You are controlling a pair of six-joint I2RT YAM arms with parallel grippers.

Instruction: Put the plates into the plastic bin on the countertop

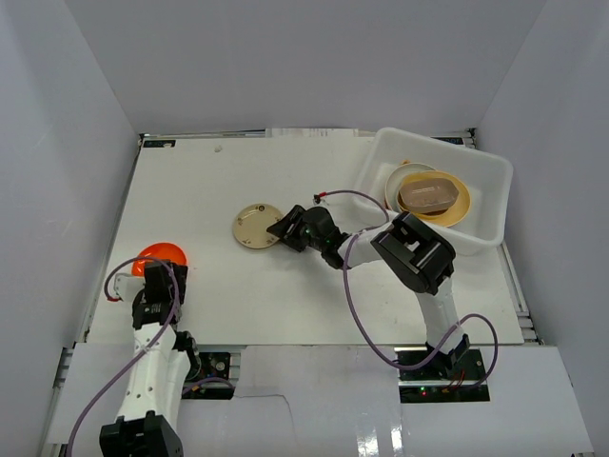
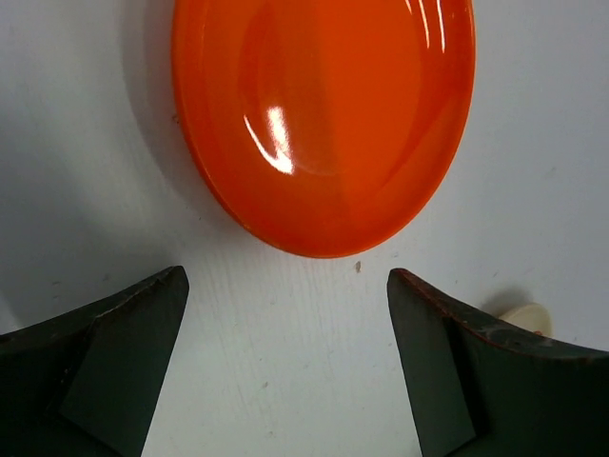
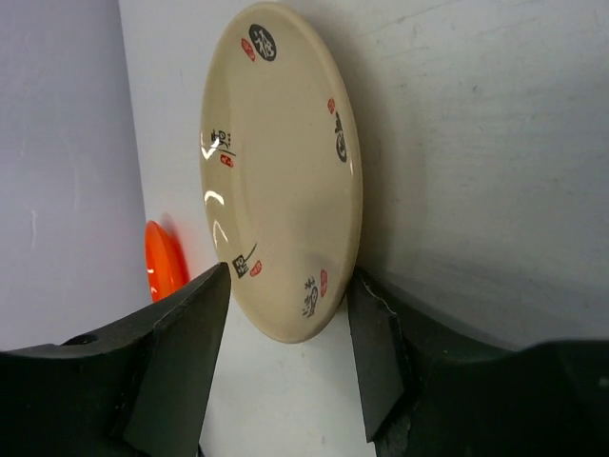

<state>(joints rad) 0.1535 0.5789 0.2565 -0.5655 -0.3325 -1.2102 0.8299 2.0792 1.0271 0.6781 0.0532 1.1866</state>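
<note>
A beige plate (image 1: 253, 227) with dark characters and red stamps lies on the white countertop (image 1: 238, 305). My right gripper (image 1: 284, 228) is at its right edge. In the right wrist view the jaws stand open (image 3: 290, 328) on either side of the plate's (image 3: 276, 171) near rim, not closed on it. An orange plate (image 1: 160, 257) lies at the left. My left gripper (image 1: 157, 281) is just in front of it, open and empty (image 2: 285, 324), with the orange plate (image 2: 324, 114) beyond the fingertips. The plastic bin (image 1: 497, 195) stands at the back right.
The bin holds a white plate (image 1: 392, 183), a yellow plate (image 1: 459, 205) and a brownish dish (image 1: 428, 195) stacked together. White walls close in the countertop on the left, back and right. A purple cable (image 1: 354, 305) loops from the right arm over the table.
</note>
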